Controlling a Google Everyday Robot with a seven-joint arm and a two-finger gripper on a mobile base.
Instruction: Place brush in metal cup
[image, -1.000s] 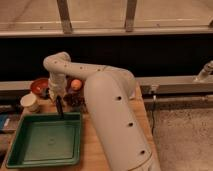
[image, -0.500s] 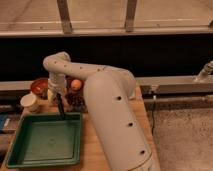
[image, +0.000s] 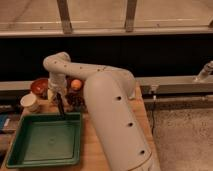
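Overhead, the robot's white arm (image: 107, 107) sweeps from the lower right across a wooden bench (image: 107, 150) and bends down at its far left end. Its gripper (image: 56, 96) hangs just above the back edge of a green tray (image: 45, 142), near the tray's right rear corner. A slim dark stick, the brush (image: 61, 107), drops from the gripper toward that rim, its lower end at or just over the tray's edge; whether it touches cannot be made out. The brush looks to be held in the gripper, but how far the fingers stand apart cannot be told.

Behind the gripper a reddish-brown bowl (image: 39, 86) sits at the left, with a white cup (image: 29, 102) just in front of it and left of the tray's corner. A dark, roundish shape (image: 76, 100) sits right of the gripper, close against the arm; it may be the metal cup, though it is too dim to say for sure. An orange ball (image: 76, 84) lies just behind that shape. Beyond the bench runs a dark wall (image: 150, 55) with a pale ledge (image: 170, 82) along its foot.
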